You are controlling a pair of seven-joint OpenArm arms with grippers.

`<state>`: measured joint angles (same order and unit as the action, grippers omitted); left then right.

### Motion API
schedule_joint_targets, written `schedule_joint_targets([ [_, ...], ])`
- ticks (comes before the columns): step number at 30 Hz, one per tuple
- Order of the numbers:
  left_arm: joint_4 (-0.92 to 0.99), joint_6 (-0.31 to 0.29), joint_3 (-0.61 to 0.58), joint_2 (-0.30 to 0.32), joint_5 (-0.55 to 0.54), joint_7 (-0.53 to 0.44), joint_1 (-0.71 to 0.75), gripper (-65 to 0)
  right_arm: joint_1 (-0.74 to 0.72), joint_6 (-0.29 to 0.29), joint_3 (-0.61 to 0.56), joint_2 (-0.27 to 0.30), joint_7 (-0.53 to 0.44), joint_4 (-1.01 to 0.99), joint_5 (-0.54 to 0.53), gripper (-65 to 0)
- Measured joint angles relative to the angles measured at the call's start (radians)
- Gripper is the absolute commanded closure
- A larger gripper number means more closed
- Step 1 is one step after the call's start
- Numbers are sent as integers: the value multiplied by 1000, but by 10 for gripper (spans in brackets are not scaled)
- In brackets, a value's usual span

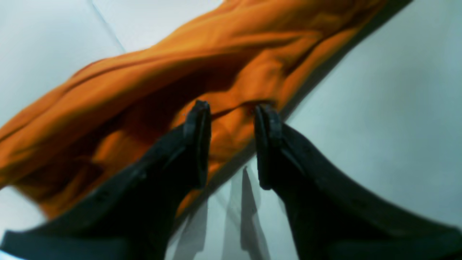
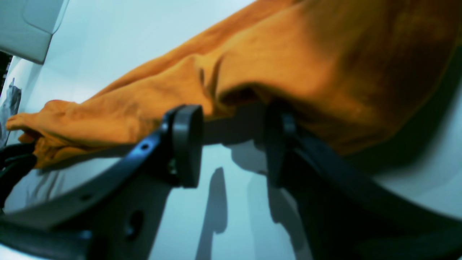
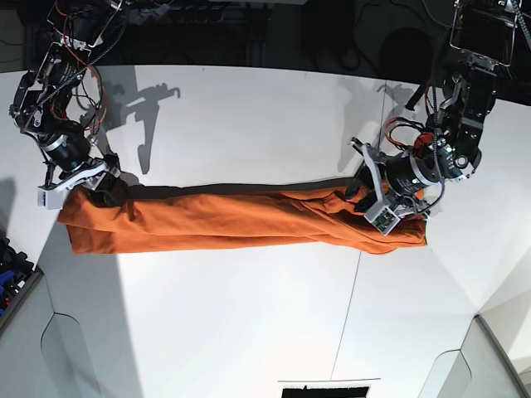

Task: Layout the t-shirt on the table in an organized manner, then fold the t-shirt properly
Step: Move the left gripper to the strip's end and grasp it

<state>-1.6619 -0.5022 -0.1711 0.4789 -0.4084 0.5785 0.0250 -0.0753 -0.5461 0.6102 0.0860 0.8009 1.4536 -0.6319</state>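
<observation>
The shirt [image 3: 241, 220] lies on the table [image 3: 249, 323] as a long, narrow, wrinkled band, its long axis running from left to right across the middle of the base view. The right gripper [image 3: 101, 189] is at its left end and the left gripper [image 3: 358, 192] near its right end. Both jaws are spread, with cloth just beyond the fingertips [image 1: 197, 119].

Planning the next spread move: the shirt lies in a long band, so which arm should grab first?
Left, marginally. The left gripper has open jaws already straddling a fold of the t-shirt. The right gripper is open too, but its jaws sit at the hem's underside, with table between them.
</observation>
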Motion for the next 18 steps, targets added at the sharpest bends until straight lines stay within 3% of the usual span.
schedule_joint_targets([
  [11,0,-3,-3,-42,4,0,-41,-237,0,0,0,2,0,0,5,-276],
  [18,9,-3,-98,-42,87,-5,-39,-237,0,0,-1,0,0,0,4,-276],
])
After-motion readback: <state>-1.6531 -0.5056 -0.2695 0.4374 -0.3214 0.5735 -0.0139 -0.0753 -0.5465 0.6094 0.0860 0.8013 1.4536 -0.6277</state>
